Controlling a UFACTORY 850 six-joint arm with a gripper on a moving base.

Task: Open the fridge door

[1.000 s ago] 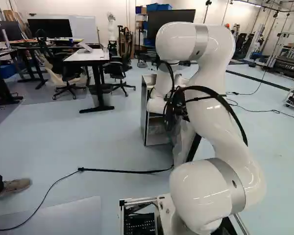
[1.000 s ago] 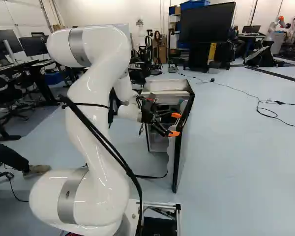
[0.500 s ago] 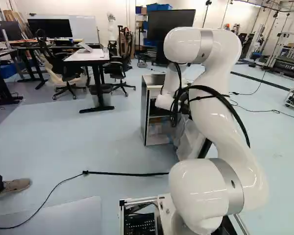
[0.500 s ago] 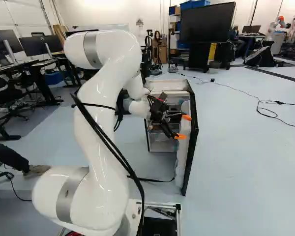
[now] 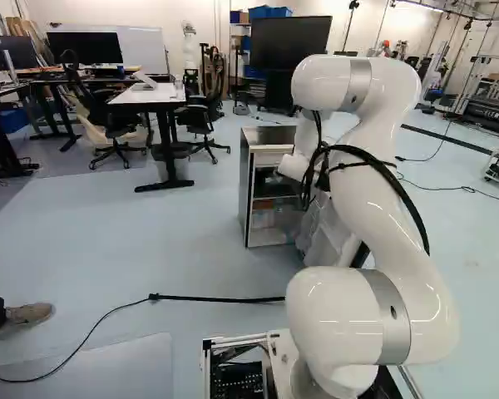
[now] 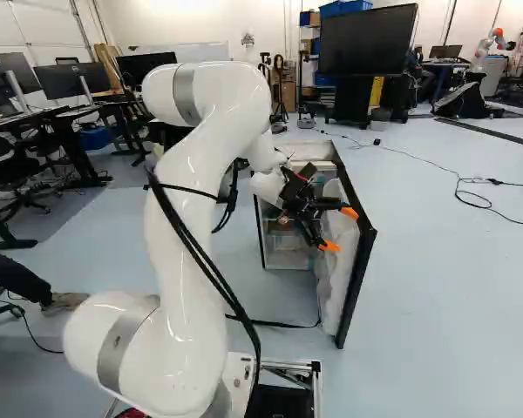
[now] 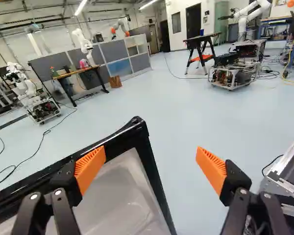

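The fridge point(image 5: 247, 187) is seen just above and left of the arm point(image 5: 358, 195) in the left base view, and near the centre of the right base view. The fridge door point(image 6: 357, 289) is already swung out to a wide angle, with its black edge and pale inner side shown to the right of the shelves. The end effector point(image 7: 151, 152) is spread, with nothing pinched between its orange pads. One pad overlaps the door's top edge in the wrist view, while open floor is seen beyond the other; whether the door is touched cannot be told.

The door is probably being pushed from its inner side, and the task is judged nearly done. If the sweep is aimed too high or too far outward, that edge could be slipped past and the push lost. If the door is pressed beyond its hinge limit, the fridge could be tipped or dragged, or the pale inner lining scraped by a fingertip. If the wrist is turned too close to the shelves, the black arm hose point(image 5: 403, 198) could be snagged on the fridge. The floor cable point(image 6: 279, 325) could also be caught should the base be driven forward
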